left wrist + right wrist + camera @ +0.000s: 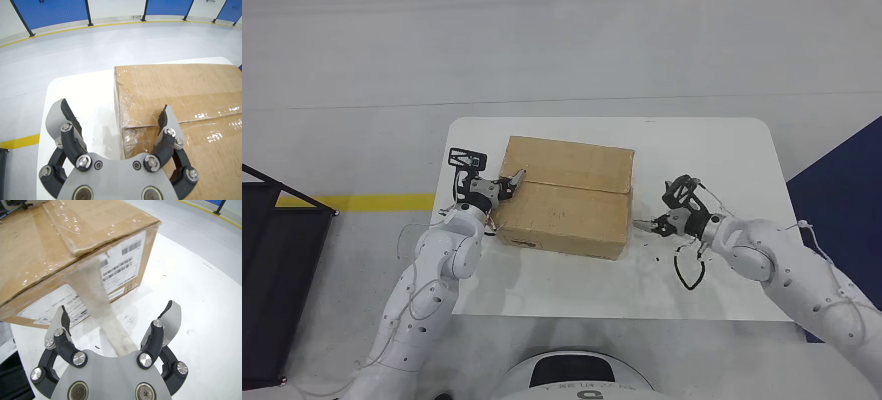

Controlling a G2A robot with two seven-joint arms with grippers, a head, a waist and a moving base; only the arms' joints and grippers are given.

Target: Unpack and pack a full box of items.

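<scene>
Top view has the cardboard box point(567, 195) lying flat, lid up, with the white bench point(712, 290) showing on every side of it. Its long axis runs from one arm to the other, and the seam between its 2 closed top flaps follows that axis. The labelled end faces the right tool point(117, 305), which hangs just off that end with its jaws spread. A strip of clear tape point(105, 317) stretches from the seam there down between those jaws to the tool's base. The left tool point(114, 103) is spread too, straddling the box's opposite top edge at the seam: 1 finger over the lid, 1 outside the end wall.

Opening looks like the step in hand. Best to draw the strip off along the seam, low and steady, while the left tool braces the box against sliding, then hook a flap edge.
</scene>
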